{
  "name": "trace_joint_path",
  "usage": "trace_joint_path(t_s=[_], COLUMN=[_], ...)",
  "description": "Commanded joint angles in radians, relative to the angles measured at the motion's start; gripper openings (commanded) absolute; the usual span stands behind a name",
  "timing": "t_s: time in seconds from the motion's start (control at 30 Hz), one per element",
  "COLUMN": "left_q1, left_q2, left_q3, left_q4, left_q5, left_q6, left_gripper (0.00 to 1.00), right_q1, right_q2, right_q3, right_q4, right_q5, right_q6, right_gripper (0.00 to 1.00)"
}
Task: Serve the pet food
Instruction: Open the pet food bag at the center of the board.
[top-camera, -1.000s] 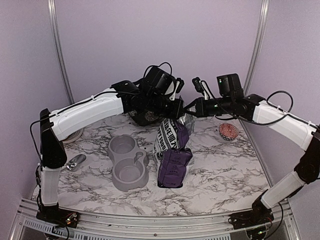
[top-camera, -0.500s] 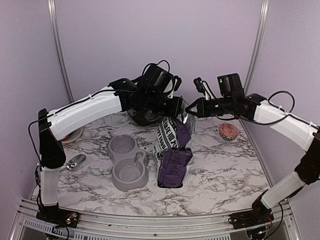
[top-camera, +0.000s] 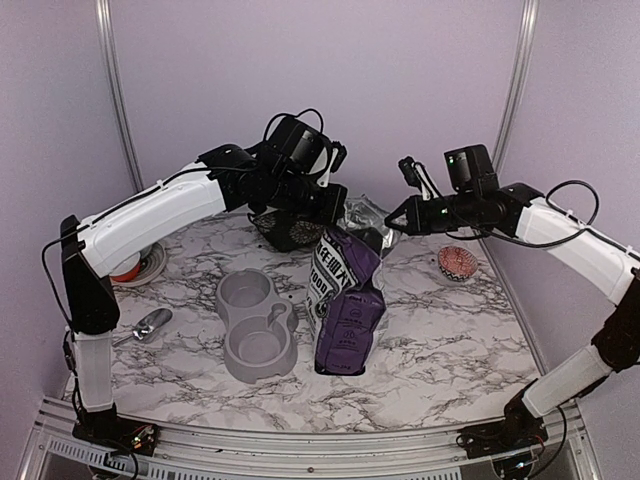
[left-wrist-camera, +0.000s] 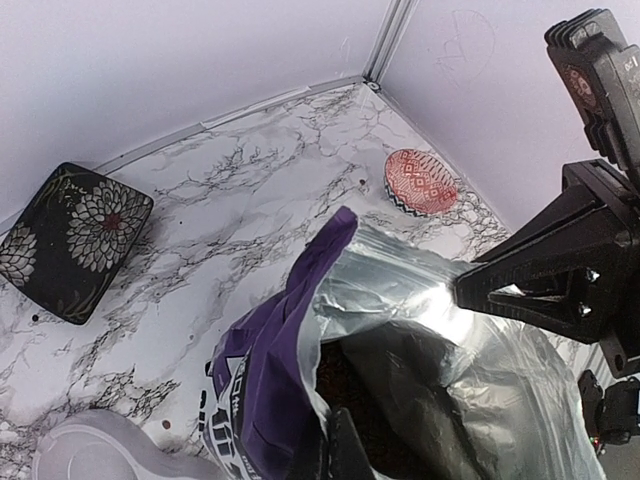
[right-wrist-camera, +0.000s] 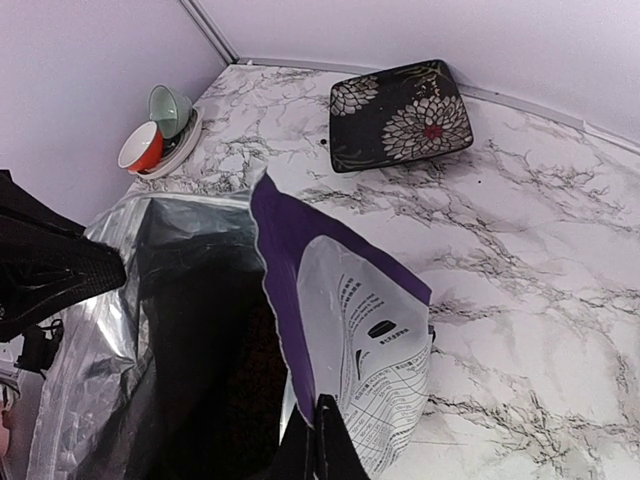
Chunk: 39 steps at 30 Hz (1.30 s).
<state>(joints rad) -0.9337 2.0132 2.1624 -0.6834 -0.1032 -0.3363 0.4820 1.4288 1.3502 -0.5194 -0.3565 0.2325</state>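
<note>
- The purple-and-white bag stands upright near the middle of the table, just beside the right flank of the grey double bowl; its top is spread wide, showing a silver lining
- The pet food sits inside the bag, seen from the left wrist as a dark reddish-brown mass low in the open mouth; from the right wrist the inside is too dark to make out single pellets
- The left hand is fully closed, pinching the purple front lip of the bag on the left side of the mouth
- The right hand is fully closed too, clamped on the opposite lip, where the white printed panel meets the silver lining
- The two hands hold the mouth stretched between them, above the back half of the table
- The double bowl lies lengthwise toward the front edge, its two round wells one behind the other
- A shiny metal scoop lies by the left edge, well apart from the bag
- A black square plate with flower print rests flat by the back edge
- A small red patterned bowl sits near the right edge
- By the left edge toward the back, a white plate carries an orange-red bowl and a pale green bowl tipped on its side
</note>
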Motion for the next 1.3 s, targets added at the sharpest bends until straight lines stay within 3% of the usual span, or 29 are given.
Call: trace_joint_path(t_s=[0.0,0.03,0.23,0.4,0.67,1.0,1.27], left_q1=[0.035,0.035,0.035,0.033,0.017,-0.087,-0.187], left_q2=[-0.032,-0.029,-0.045,-0.086,-0.160,-0.201,-0.165], left_q3=[0.033,0.037,0.057,0.047,-0.016,-0.073,-0.043], left_q4=[-0.083,-0.082,-0.081,-0.082,-0.084,-0.157,-0.174], left_q5=[-0.081,-0.072,-0.035,-0.034,0.030,-0.098,-0.173], left_q6=[0.032,0.033,0.063,0.094,-0.091,-0.351,-0.424], left_gripper=[0.00,0.02,0.34,0.48,0.52,0.53,0.54], right_q1=[-0.045,-0.045,-0.045,-0.045,-0.043,-0.019,0.105], right_q2=[-0.030,-0.026,-0.019,-0.033,-0.109,-0.153,-0.161], right_q3=[0.089,0.099,0.142,0.169,0.131,0.086,0.054], right_q4=[0.071,0.073,0.058,0.021,-0.063,-0.174,-0.174], right_q5=[0.026,0.008,-0.042,-0.022,0.092,0.065,0.073], right_q6=[0.002,0.005,0.001,0.022,0.166,0.288,0.334], right_gripper=[0.01,0.06,0.36,0.48,0.61,0.62,0.63])
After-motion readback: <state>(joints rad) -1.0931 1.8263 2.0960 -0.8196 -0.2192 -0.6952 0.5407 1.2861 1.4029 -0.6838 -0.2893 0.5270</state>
